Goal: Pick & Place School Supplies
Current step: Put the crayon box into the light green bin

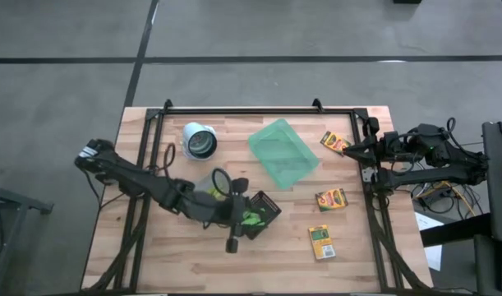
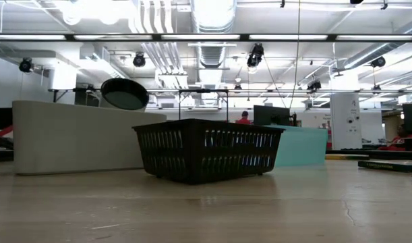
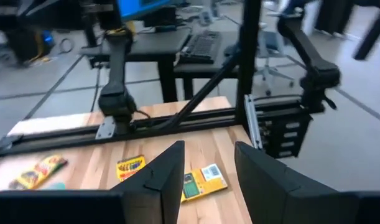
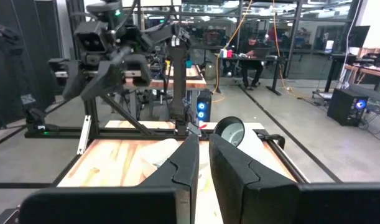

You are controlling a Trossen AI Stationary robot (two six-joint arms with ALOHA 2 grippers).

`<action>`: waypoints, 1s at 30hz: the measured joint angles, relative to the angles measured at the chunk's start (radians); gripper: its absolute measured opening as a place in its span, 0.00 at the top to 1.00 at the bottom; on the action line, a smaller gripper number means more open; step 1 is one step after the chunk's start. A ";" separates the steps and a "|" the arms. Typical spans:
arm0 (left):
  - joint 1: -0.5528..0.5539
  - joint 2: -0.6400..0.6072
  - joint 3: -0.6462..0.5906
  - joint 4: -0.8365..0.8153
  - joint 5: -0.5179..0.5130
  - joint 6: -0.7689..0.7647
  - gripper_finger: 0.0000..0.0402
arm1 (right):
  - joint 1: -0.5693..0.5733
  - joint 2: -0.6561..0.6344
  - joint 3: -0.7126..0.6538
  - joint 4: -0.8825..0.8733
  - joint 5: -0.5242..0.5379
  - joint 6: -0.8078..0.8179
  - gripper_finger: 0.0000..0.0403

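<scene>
Currently: left hand (image 1: 233, 215) fingers apart, empty, over black basket (image 1: 259, 214) with green markers (image 1: 250, 219) | right hand (image 1: 351, 151) nearly closed, empty, tabletop (image 1: 193, 263) right edge | three crayon boxes (image 1: 330, 199) lying right of green tray (image 1: 284, 153)

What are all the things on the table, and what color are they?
crayon boxes: three, yellow and green, flat on the table's right side
green tray: one, see-through green, near the middle
black basket: one, black, holding bright green items, count unclear
white cup: one, white, lying on its side, far left part
table: one, light wood
left gripper: one, dark, open, beside the basket
right gripper: one, dark, at the right edge, fingers nearly together, holding nothing
</scene>
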State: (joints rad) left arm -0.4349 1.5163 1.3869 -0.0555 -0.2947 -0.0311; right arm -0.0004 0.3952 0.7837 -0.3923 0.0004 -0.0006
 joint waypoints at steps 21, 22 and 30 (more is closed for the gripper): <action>0.118 -0.136 -0.025 -0.114 0.234 0.162 0.63 | 0.000 0.000 0.000 0.000 0.000 0.000 0.91; 0.118 -0.150 -0.042 -0.104 0.234 0.163 0.63 | 0.000 0.000 0.000 0.000 0.000 0.000 0.91; 0.122 -0.352 -0.331 0.157 0.228 0.178 0.63 | 0.000 0.000 0.000 0.000 0.000 0.000 0.91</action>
State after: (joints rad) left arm -0.3130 1.1647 1.0561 0.1011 -0.0666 0.1471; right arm -0.0006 0.3954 0.7837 -0.3924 0.0002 -0.0006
